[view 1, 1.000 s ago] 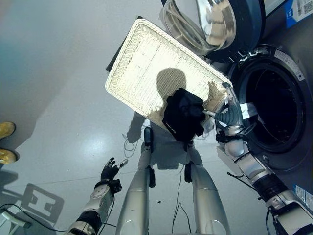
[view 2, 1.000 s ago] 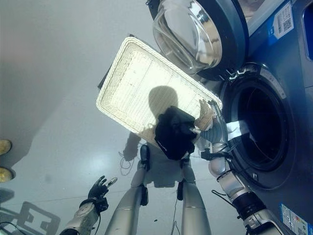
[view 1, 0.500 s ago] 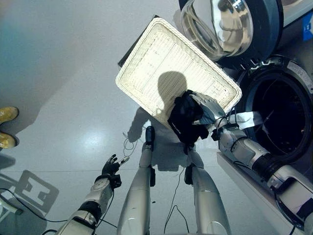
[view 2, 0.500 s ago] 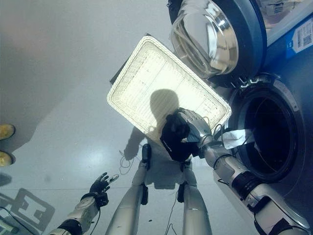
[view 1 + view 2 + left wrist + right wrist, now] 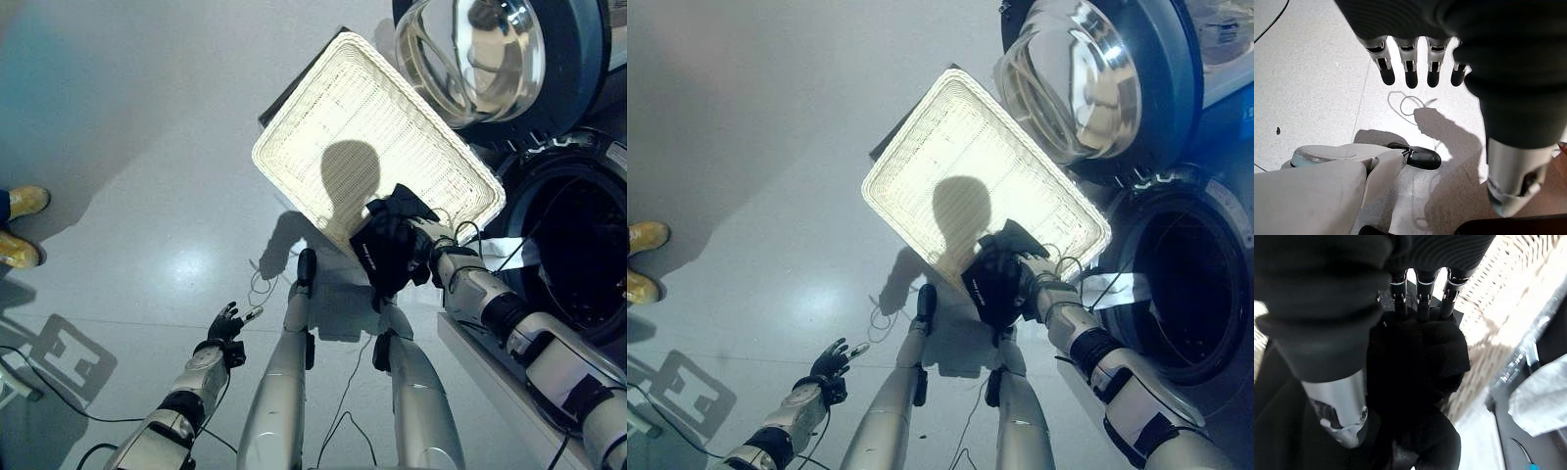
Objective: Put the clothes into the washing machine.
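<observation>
The black crumpled cloth garment point(image 5: 389, 247) lies at the near right corner of the white woven rectangular basket point(image 5: 343, 117), draped over the basket's near rim. The right hand point(image 5: 423, 238) sits on the garment from the right; in the right wrist view its fingers point(image 5: 1419, 293) run down into the dark folds with the thumb at the other side, curled round a bunch of the cloth. The basket stands on a dark stand above the grey floor point(image 5: 127, 147), just left of the front-loading washing machine point(image 5: 1164, 294), whose round drum opening is dark and uncovered. The machine's round glass door with dark blue rim point(image 5: 495, 54) is swung wide at the far right, beyond the basket's far right edge. The left hand point(image 5: 223, 325) hangs low at the near left, well apart from the basket, its fingers point(image 5: 1411, 73) straight and relaxed over bare floor, holding nothing. A person's yellow shoes point(image 5: 22, 227) show at the left edge
</observation>
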Robot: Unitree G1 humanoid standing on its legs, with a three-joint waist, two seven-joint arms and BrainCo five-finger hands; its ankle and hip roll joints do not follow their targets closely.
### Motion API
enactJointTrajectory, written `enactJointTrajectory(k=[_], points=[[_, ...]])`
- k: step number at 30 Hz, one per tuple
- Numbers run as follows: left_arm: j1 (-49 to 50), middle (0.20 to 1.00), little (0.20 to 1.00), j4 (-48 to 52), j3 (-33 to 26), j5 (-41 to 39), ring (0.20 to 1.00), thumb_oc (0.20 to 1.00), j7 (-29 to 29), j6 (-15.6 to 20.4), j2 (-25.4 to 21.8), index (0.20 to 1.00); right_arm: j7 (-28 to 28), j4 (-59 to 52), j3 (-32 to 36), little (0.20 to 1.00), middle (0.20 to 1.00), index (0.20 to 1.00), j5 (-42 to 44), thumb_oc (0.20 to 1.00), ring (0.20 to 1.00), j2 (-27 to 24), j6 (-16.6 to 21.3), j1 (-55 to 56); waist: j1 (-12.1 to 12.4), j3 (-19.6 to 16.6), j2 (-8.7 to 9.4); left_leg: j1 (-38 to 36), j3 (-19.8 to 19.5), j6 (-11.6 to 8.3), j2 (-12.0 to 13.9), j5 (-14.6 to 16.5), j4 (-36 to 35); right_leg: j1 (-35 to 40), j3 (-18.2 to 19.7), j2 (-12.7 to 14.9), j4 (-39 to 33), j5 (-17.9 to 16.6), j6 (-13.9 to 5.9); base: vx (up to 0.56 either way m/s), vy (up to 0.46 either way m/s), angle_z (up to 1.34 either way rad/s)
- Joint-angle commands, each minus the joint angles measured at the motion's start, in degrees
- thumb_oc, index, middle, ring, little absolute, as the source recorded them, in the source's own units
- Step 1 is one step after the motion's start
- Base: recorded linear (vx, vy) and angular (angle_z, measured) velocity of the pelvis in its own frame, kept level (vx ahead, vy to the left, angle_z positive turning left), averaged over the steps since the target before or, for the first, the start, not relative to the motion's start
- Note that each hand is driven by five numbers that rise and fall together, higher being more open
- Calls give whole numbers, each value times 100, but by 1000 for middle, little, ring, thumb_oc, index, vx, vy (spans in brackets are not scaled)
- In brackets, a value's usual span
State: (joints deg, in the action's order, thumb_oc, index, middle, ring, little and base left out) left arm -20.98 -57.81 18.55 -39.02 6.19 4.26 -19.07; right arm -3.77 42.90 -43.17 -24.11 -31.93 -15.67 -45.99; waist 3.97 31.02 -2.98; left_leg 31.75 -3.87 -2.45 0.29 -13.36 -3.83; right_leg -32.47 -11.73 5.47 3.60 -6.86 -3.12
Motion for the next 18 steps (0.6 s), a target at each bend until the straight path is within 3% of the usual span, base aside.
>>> enactJointTrajectory(k=[1,2,3,6,7,8,9,18], points=[[-33,1000,1000,-42,145,227,1000,1000,71,-33,12,1000,253,144,-79,1000,1000,1000,-55,1000,1000,-114,-250,20,-8,-123,-158,169,579,43,-459,596,418,-344,-50,-84,475,306,-276,0,0,0],[-33,1000,1000,-42,145,227,1000,1000,71,-33,12,1000,253,144,-79,1000,1000,1000,-55,1000,1000,-114,-250,20,-8,-123,-158,169,579,43,-459,596,418,-344,-50,-84,475,306,-276,8,-36,6],[-100,1000,1000,10,241,275,1000,1000,64,-89,61,1000,345,948,13,1000,1000,1000,-255,1000,1000,118,-329,-97,71,-123,-239,215,542,54,-477,570,416,-375,-97,-47,455,264,-267,8,-36,6],[-100,1000,1000,10,241,275,1000,1000,64,-89,61,1000,345,948,13,1000,1000,1000,-255,1000,1000,118,-329,-97,71,-123,-239,215,542,54,-477,570,416,-375,-97,-47,455,264,-267,8,-20,6],[-134,1000,1000,101,322,309,1000,1000,98,-135,158,1000,601,1488,39,856,856,856,-599,856,856,321,-263,-213,139,-123,-322,288,511,71,-500,551,446,-432,-125,-6,455,218,-265,15,-24,13],[-134,1000,1000,101,322,309,1000,1000,98,-135,158,1000,601,1488,39,856,856,856,-599,856,856,321,-263,-213,139,-123,-322,288,511,71,-500,551,446,-432,-125,-6,455,218,-265,33,-29,23],[-159,1000,1000,209,373,295,1000,1000,158,-241,209,1000,576,1498,120,200,200,200,-316,200,200,442,65,-221,143,-123,-349,298,491,72,-518,520,424,-469,-96,-17,440,179,-258,19,-6,11],[-158,1000,1000,365,380,254,1000,1000,296,-334,294,1000,340,1157,289,200,200,200,516,200,200,543,151,-68,86,-123,-300,343,497,69,-503,499,430,-537,-31,-72,452,160,-235,8,-6,14]])
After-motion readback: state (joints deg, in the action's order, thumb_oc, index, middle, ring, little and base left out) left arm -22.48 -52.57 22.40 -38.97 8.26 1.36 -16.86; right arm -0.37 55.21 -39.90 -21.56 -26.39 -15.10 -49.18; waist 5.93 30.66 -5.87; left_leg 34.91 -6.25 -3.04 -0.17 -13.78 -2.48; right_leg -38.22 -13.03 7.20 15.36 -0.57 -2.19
